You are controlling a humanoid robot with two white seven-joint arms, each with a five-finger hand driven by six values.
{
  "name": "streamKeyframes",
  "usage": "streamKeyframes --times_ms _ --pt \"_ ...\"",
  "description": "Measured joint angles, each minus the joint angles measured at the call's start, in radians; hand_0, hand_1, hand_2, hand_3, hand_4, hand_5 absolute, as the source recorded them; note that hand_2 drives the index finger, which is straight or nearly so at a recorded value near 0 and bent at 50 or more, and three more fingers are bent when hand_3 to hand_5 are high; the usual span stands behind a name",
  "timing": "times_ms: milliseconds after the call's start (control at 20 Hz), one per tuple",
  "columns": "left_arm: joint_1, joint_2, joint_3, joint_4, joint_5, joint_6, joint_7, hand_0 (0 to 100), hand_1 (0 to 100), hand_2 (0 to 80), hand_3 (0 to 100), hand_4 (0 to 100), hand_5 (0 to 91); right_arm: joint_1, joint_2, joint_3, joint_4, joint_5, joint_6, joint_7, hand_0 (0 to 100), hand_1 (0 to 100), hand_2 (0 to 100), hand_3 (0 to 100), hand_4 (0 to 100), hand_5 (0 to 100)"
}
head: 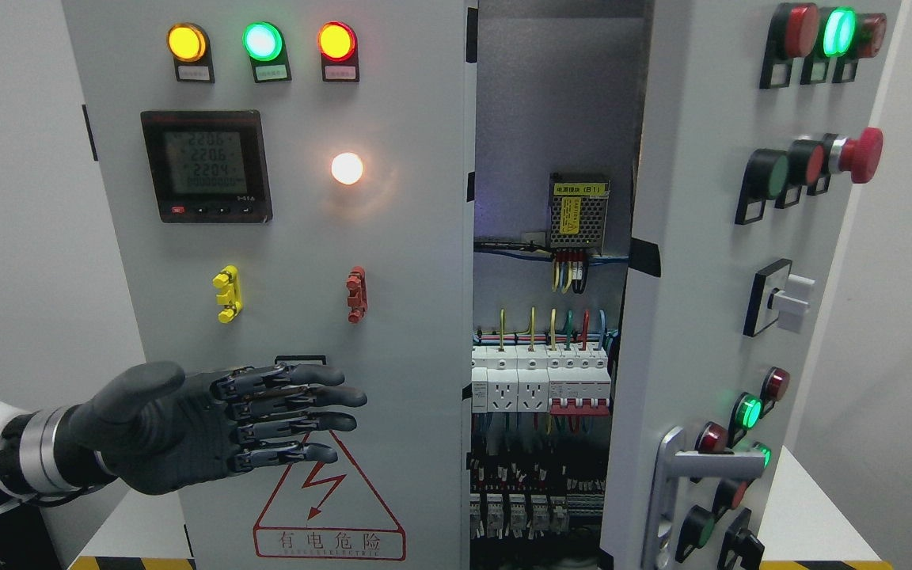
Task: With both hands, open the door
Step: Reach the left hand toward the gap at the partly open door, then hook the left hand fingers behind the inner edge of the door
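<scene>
One hand is in view: the left hand, entering from the lower left. Its fingers are extended, held close together and grasp nothing. Directly behind the hand stands the closed left door of the electrical cabinet; contact cannot be confirmed. Just below the fingertips is the red warning triangle. Above the hand sit the yellow terminal and digital meter. Well beyond the fingertips, the right door stands open, exposing circuit breakers; its handle is untouched.
</scene>
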Motion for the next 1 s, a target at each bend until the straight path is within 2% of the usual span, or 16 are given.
streamKeyframes --times_ms 100,400,801,1001 --pt "-0.014 -0.023 -0.004 0.000 0.004 0.001 0.029 12 39 0.0 0 0 0.0 0.000 0.000 0.000 0.000 0.000 0.000 0.000 12 39 0 0 0 0" --pt "-0.048 -0.106 -0.008 0.000 0.014 0.002 0.194 12 39 0.0 0 0 0.0 0.000 0.000 0.000 0.000 0.000 0.000 0.000 12 39 0 0 0 0" --pt "-0.084 -0.235 0.002 -0.003 0.040 0.003 0.305 12 39 0.0 0 0 0.0 0.000 0.000 0.000 0.000 0.000 0.000 0.000 12 39 0 0 0 0" --pt "-0.091 -0.307 0.018 -0.002 0.048 0.003 0.392 12 39 0.0 0 0 0.0 0.000 0.000 0.000 0.000 0.000 0.000 0.000 12 39 0 0 0 0"
